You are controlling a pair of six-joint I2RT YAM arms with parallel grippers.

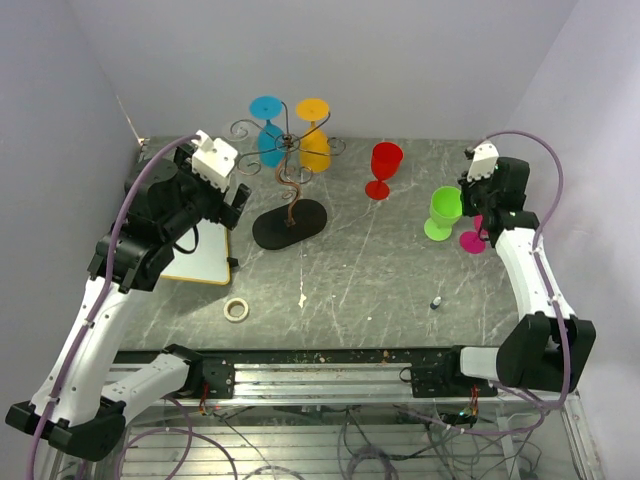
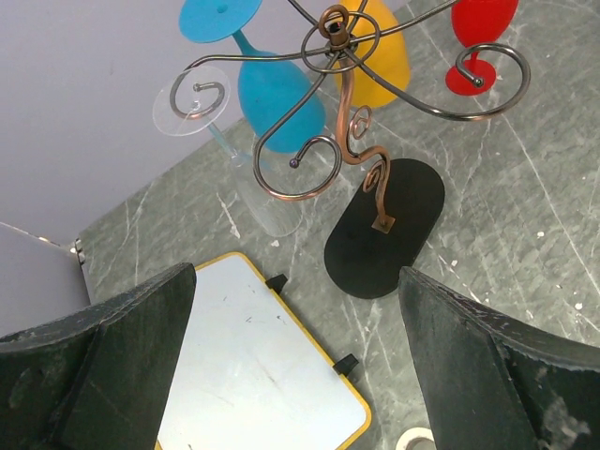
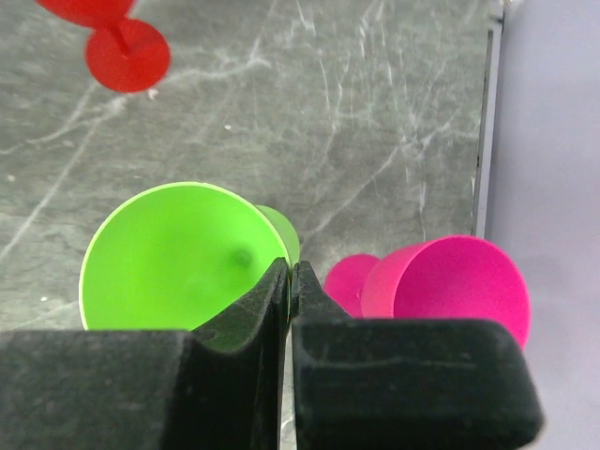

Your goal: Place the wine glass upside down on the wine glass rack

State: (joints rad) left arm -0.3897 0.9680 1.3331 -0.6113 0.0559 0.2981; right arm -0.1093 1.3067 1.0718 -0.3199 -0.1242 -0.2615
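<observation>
The surface lay open through its middle and near half, with only a tape roll and a small dark object well apart on it. Walls closed in the back, left and right edges.

The wine glass rack stood left of centre toward the back on its black oval base. A blue glass, a yellow glass and a clear glass hung upside down from its scroll arms. At least one curl on the near side was bare.

The left claw hovered just left of the rack, its fingers spread wide with nothing between them. It sat above a yellow-edged whiteboard that lay near the base.

A red glass stood upright right of the rack, with bare surface around it.

The green wine glass stood upright near the right edge, with a pink glass just beside it, a short way from the wall. The right claw sat at the green rim on the side nearest the pink glass, its fingers pressed almost together. They nipped the rim.
</observation>
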